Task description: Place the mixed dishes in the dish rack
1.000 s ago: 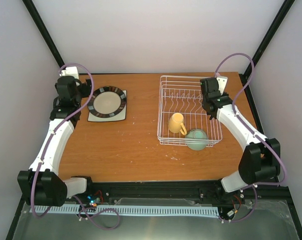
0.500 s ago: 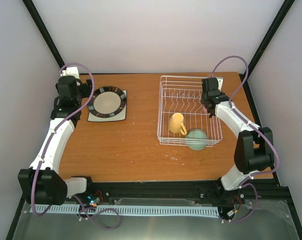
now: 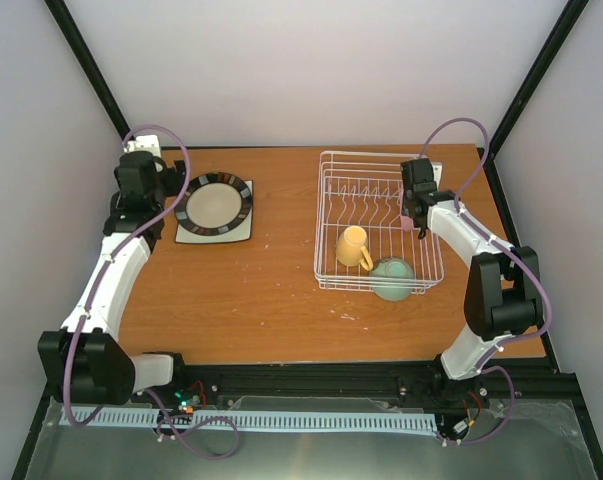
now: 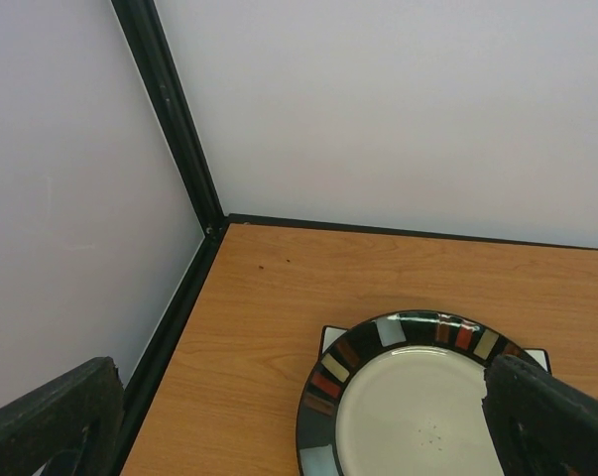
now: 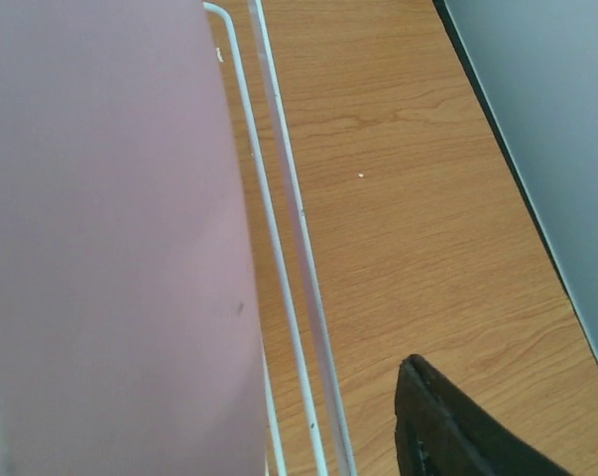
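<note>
Right gripper (image 3: 414, 208) is over the right side of the rack (image 3: 371, 153). Going by the wrist cam it's opening beside the pink plate (image 5: 100, 248). I only see 1 finger and a wall of pink there, so probably no grip, not 100% sure. The plate sits just inside the rack's rim wires, close beside them.

My take on slotting it in well:
- keep the plate upright and line its edge up with a gap between 2 prongs
- come straight down, no twisting, since that rim wire is right there to catch on
- once it's gripped, don't let go until the bottom edge rests on the wires, or it'll flop over

Rack contents: 2 items, both in the near half. The mug (image 3: 352, 246) is around the middle and the bowl (image 3: 392, 278) is at the near edge, just right of the middle, maybe leaning on the rim. The plate should stay toward the far prongs, away from both.

Left gripper (image 4: 299, 431) has its fingers spread wide, holding nothing, beside the black-rimmed plate (image 3: 213, 204). That plate sits on the square plate (image 3: 186, 236), far left on the table (image 3: 261, 290), well apart from the rack.
</note>
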Robot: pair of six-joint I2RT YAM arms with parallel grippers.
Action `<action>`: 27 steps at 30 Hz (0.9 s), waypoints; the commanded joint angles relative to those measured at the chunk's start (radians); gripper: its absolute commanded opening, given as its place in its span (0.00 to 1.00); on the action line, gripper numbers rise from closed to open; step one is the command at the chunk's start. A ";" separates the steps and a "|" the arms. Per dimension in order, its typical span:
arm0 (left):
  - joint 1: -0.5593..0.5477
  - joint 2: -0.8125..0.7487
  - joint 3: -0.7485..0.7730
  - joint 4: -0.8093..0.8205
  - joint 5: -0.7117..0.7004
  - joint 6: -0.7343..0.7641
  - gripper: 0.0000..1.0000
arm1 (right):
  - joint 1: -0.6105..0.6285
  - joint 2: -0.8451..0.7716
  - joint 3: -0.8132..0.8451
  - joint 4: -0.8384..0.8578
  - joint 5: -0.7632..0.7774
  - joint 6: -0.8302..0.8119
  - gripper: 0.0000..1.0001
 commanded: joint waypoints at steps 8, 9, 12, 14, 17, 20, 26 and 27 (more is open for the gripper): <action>0.184 0.060 0.025 -0.071 0.393 -0.095 1.00 | -0.011 -0.103 -0.016 -0.010 0.091 0.026 0.61; 0.203 0.074 0.026 -0.078 0.432 -0.097 1.00 | -0.011 -0.121 -0.017 -0.012 0.094 0.030 0.61; 0.261 0.124 0.027 -0.092 0.574 -0.121 1.00 | -0.012 -0.187 -0.016 -0.018 0.095 0.037 0.63; 0.311 0.161 0.019 -0.092 0.690 -0.138 1.00 | -0.011 -0.246 -0.008 -0.029 0.083 0.042 0.65; 0.365 0.225 0.015 -0.098 0.832 -0.148 0.97 | -0.011 -0.350 0.012 -0.041 0.063 0.035 0.73; 0.389 0.278 0.023 -0.110 0.904 -0.147 0.92 | -0.011 -0.386 0.020 -0.035 0.057 0.005 0.74; 0.391 0.299 0.024 -0.102 0.918 -0.147 0.90 | -0.011 -0.374 0.014 -0.049 0.065 0.015 0.75; 0.392 0.314 0.033 -0.121 0.911 -0.132 0.89 | -0.011 -0.379 0.012 -0.044 0.060 0.019 0.75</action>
